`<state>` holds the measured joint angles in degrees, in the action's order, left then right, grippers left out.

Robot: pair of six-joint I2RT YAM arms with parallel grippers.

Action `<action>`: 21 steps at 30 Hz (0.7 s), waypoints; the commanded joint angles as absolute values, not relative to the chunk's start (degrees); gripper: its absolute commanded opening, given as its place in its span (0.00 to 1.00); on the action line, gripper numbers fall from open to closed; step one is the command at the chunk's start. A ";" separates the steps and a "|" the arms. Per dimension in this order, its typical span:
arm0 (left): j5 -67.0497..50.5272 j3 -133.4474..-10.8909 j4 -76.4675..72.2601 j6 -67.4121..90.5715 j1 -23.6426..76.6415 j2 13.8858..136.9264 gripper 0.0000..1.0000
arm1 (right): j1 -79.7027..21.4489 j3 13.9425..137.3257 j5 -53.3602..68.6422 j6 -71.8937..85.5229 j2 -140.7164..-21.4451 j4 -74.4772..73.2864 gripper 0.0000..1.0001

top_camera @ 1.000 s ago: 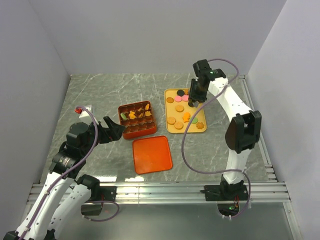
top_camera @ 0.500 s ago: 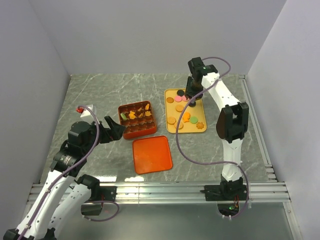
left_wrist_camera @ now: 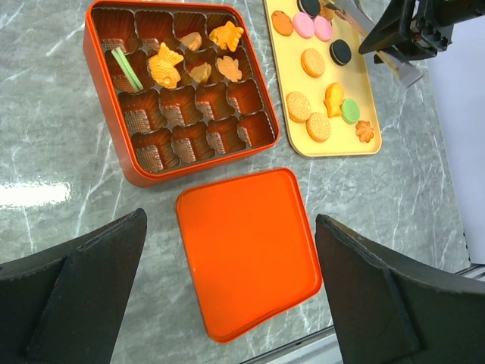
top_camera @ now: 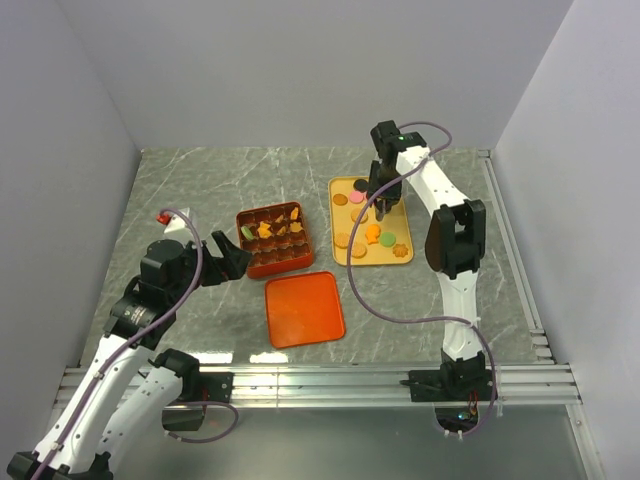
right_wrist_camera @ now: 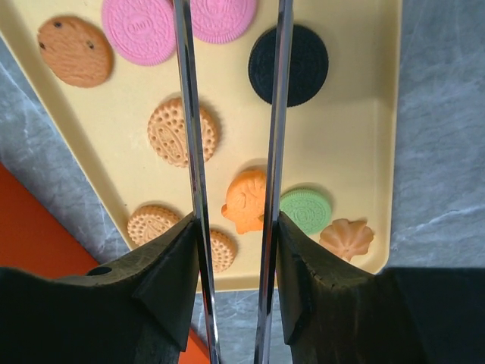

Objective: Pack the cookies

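Surface: grey marble-patterned table (top_camera: pixel 200 185) with plain pale walls on three sides.
Writing: the two pink cookies carry embossed lettering, too small to read; no other labels or brands legible.
Box: one orange-red square box (left_wrist_camera: pixel 96 76), lined with sixteen fluted compartments in four rows of four.
Lid: one flat orange-red square lid (left_wrist_camera: pixel 246 254), lying on the table just in front of the box, apart from it.
Tray: one yellow rectangular tray (left_wrist_camera: pixel 361 80), right of the box.
Cookies in box: six, all in the two far rows. One green piece stands on edge, one is an orange fish shape, one is a bright orange figure, and three are smaller tan pieces.
Cookies on tray: the cookies (right_wrist_camera: pixel 139 29) lie flat and mostly apart. The right wrist view counts ten: two pink, one black, one chocolate-chip tan, three dotted tan rounds, one orange fish, one green, one orange shell. The left wrist view adds another black one and a part-hidden orange piece at the far end.
Right gripper: the right gripper (top_camera: pixel 382 212) hangs over the tray, its long thin metal fingers (right_wrist_camera: pixel 189 114) parallel and partly spread, with nothing pinched between them.
Left gripper: the left gripper (left_wrist_camera: pixel 231 220) is spread fully wide and empty, above the table near the lid and facing the box.
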<state>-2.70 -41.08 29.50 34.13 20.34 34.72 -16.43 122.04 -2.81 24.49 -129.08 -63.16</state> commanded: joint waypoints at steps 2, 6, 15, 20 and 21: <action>-2.99 -42.98 28.74 33.66 20.57 34.98 0.99 | -16.87 125.33 -2.64 24.34 -130.08 -63.55 0.48; -2.81 -43.07 28.83 33.66 20.48 35.07 0.99 | -16.87 124.02 -1.50 24.87 -129.20 -62.84 0.48; -2.37 -42.89 28.91 33.75 20.57 34.02 0.99 | -16.96 119.01 1.23 25.14 -125.86 -61.35 0.43; -2.11 -42.89 28.83 33.92 20.57 33.49 0.99 | -16.88 119.70 0.09 24.43 -126.65 -63.63 0.32; -1.94 -42.98 28.74 33.93 20.57 33.40 0.99 | -16.79 119.97 0.09 24.26 -126.56 -63.72 0.31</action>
<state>-2.66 -41.08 29.82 34.13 20.34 34.22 -16.62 118.85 0.69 24.77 -130.19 -63.07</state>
